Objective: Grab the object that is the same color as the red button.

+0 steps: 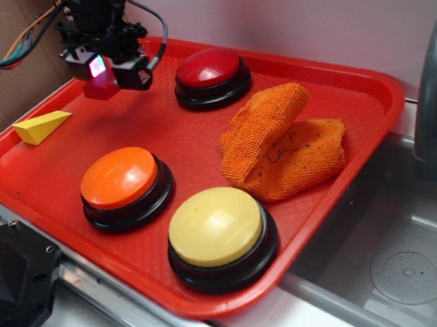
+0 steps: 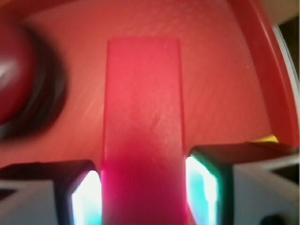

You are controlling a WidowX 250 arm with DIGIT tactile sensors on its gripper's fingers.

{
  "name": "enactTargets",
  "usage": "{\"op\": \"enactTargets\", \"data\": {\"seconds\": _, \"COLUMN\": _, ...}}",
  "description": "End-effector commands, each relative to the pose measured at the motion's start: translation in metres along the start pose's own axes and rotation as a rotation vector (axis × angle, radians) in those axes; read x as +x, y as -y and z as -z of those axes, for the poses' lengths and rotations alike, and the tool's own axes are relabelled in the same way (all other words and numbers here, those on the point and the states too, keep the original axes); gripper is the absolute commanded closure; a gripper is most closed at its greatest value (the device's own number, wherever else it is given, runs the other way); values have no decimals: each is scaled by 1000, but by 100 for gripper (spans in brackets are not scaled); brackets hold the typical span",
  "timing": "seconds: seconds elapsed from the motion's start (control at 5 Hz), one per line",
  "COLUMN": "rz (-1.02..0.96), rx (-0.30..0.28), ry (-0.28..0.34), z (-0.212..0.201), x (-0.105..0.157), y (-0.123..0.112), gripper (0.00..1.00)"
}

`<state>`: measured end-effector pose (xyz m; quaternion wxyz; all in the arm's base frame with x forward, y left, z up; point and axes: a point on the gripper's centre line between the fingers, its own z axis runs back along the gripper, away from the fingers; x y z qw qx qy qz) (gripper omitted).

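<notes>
The block [image 2: 142, 122] sits between the tool's [image 2: 144, 187] fingers, above the tray [image 1: 191, 127].

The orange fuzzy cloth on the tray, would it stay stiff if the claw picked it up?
Probably not. The crumpled orange terry cloth already lies folded over itself on the red plastic tray, so it would likely droop. Its fuzzy weave looks grippy and light.

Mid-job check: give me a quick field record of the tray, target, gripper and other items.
target: red block, between the gripper fingers
gripper: closed on the block, at the tray's far left corner
lift: slightly off the tray
reference: red button, far side of red tray
other buttons: orange button, yellow button
distractors: yellow wedge, orange cloth
</notes>
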<state>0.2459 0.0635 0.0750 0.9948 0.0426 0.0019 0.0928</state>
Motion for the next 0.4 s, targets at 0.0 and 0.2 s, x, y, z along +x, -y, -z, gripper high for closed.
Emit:
{"op": "enactTargets", "data": {"seconds": 0.0, "rz": 409, "rx": -86, "ry": 29, "z": -108, "x": -37, "y": 21, "gripper": 100}}
{"op": "enactTargets", "data": {"seconds": 0.2, "rz": 421, "rx": -59, "ry": 18, "z": -125, "x": -44, "y": 26, "gripper": 100}}
